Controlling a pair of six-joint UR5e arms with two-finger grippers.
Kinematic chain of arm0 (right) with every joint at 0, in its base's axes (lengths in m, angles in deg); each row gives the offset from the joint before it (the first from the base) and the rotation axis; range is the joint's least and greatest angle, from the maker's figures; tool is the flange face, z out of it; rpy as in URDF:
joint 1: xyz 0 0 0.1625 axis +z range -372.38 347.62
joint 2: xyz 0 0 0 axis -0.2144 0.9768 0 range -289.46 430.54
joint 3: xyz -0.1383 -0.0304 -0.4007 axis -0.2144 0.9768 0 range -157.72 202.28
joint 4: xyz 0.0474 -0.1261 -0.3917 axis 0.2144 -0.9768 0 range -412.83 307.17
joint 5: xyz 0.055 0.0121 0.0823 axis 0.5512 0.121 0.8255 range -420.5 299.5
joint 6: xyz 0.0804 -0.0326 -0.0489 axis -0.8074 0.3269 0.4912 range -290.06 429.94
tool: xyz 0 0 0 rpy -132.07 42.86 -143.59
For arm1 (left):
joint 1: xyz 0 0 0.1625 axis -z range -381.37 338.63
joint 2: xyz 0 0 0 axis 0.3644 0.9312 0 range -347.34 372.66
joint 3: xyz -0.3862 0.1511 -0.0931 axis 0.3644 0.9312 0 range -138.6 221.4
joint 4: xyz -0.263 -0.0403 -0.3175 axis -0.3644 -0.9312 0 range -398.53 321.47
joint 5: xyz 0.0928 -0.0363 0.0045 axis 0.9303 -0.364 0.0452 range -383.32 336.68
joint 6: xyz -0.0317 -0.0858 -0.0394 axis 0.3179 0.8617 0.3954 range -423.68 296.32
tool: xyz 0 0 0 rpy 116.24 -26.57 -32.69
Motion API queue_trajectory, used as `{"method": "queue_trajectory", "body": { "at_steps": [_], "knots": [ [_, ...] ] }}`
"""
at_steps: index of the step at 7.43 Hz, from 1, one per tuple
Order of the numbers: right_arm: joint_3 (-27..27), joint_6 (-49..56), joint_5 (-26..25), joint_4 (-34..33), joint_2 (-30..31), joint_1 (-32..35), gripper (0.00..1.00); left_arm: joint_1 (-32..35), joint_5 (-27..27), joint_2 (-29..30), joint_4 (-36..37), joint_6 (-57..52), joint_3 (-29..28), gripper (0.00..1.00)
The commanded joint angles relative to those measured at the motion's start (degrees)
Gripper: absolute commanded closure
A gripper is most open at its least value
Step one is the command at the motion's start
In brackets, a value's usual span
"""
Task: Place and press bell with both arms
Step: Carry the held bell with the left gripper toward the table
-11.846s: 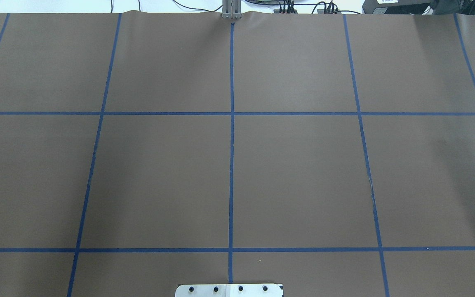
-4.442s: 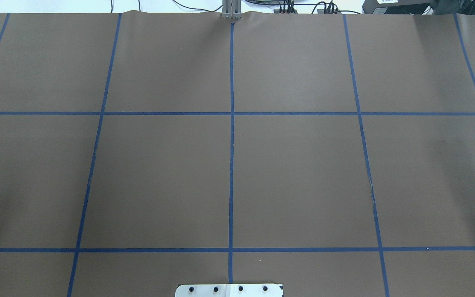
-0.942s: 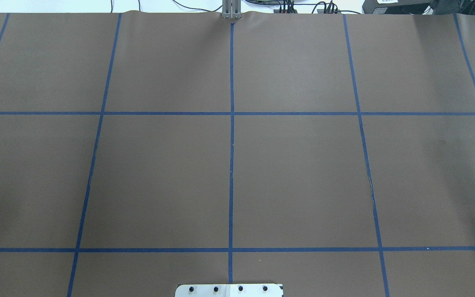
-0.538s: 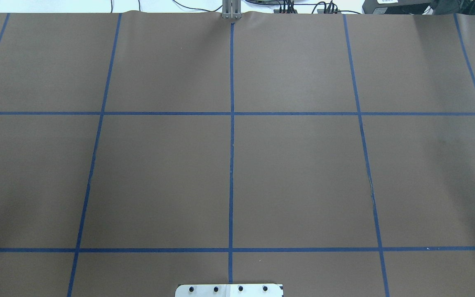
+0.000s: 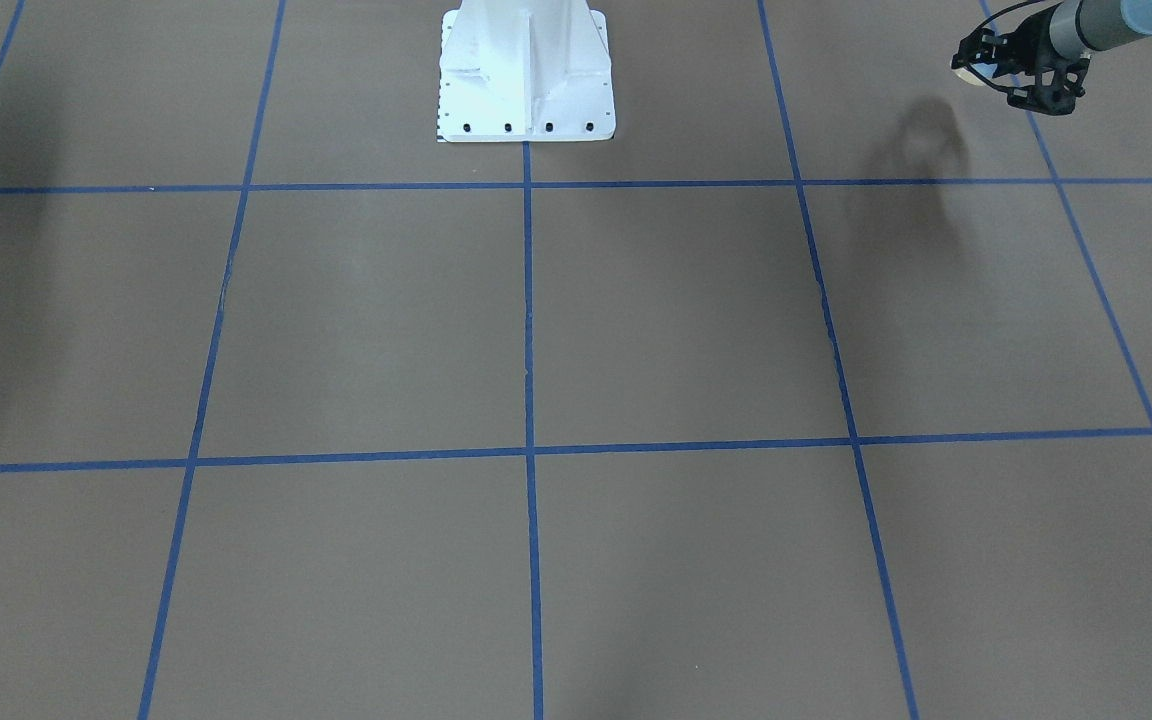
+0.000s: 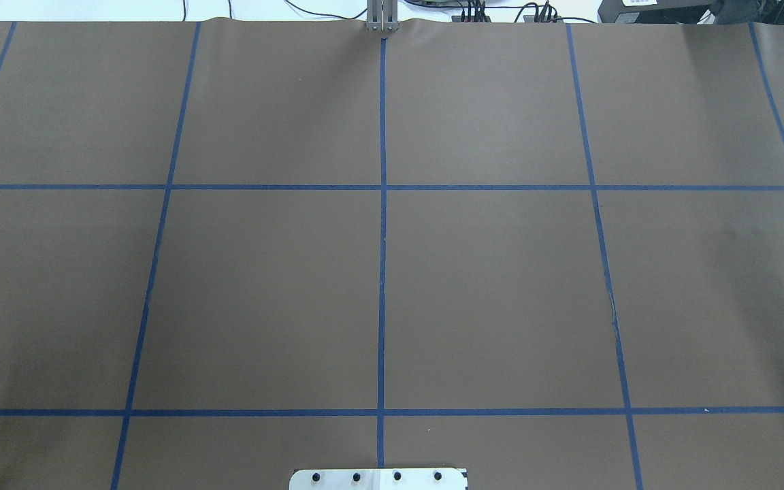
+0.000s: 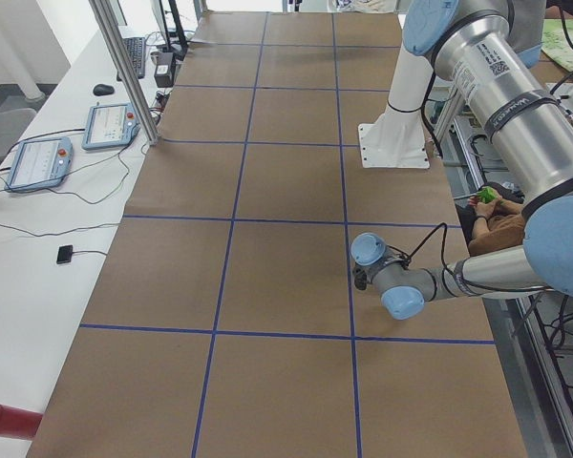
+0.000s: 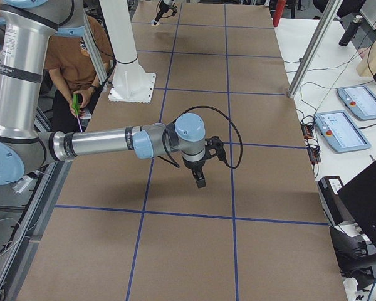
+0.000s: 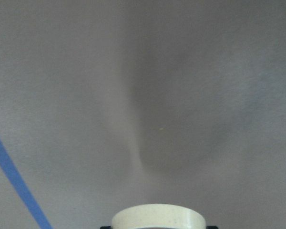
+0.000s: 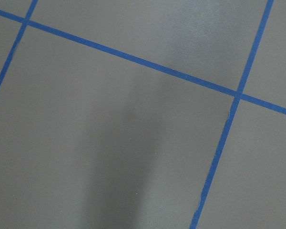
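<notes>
The bell shows only in part. Its cream base ring [image 9: 157,217] sits at the bottom edge of the left wrist view, and a cream bit [image 5: 967,74] shows in the front-facing view. My left gripper [image 5: 984,62] is shut on it and holds it above the brown table near the robot's side, casting a shadow [image 5: 921,140]. It also shows near in the exterior left view [image 7: 360,278]. My right gripper [image 8: 200,179] shows only in the exterior right view, pointing down above the table. It is open. The overhead view shows neither arm.
The brown table cover [image 6: 501,286] carries a blue tape grid. The white bolted pedestal [image 5: 526,80] stands at the robot's edge. A seated person [image 8: 81,59] is beside the robot. A metal post [image 7: 124,72] and teach pendants [image 7: 38,162] stand along the far side.
Only faint shadows at the left and right edges of the overhead view have shifted. No arm or bell shows there at any time.
</notes>
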State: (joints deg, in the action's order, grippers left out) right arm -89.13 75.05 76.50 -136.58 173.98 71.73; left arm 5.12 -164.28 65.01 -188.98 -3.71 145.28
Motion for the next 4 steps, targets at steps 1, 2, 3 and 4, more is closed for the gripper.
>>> {"method": "queue_trajectory", "body": {
  "at_steps": [1, 2, 3, 4],
  "knots": [
    [0.4, 0.0, 0.1, 0.0, 0.0, 0.0, 0.00, -0.1, -0.5, 1.7, 0.8, 1.6, 3.3, 0.84],
    [0.4, 0.0, 0.2, 0.0, 0.0, 0.0, 0.00, 0.1, -0.6, 5.1, 4.5, 1.6, 4.0, 0.85],
    [0.5, 0.0, 0.2, -0.1, -0.1, 0.0, 0.00, 0.7, -0.5, 8.0, 6.9, 1.5, 4.3, 0.87],
    [0.8, -0.1, 0.2, -0.1, -0.2, -0.1, 0.00, 2.5, -0.5, 10.6, 7.2, 1.4, 4.3, 0.87]
  ]
}}
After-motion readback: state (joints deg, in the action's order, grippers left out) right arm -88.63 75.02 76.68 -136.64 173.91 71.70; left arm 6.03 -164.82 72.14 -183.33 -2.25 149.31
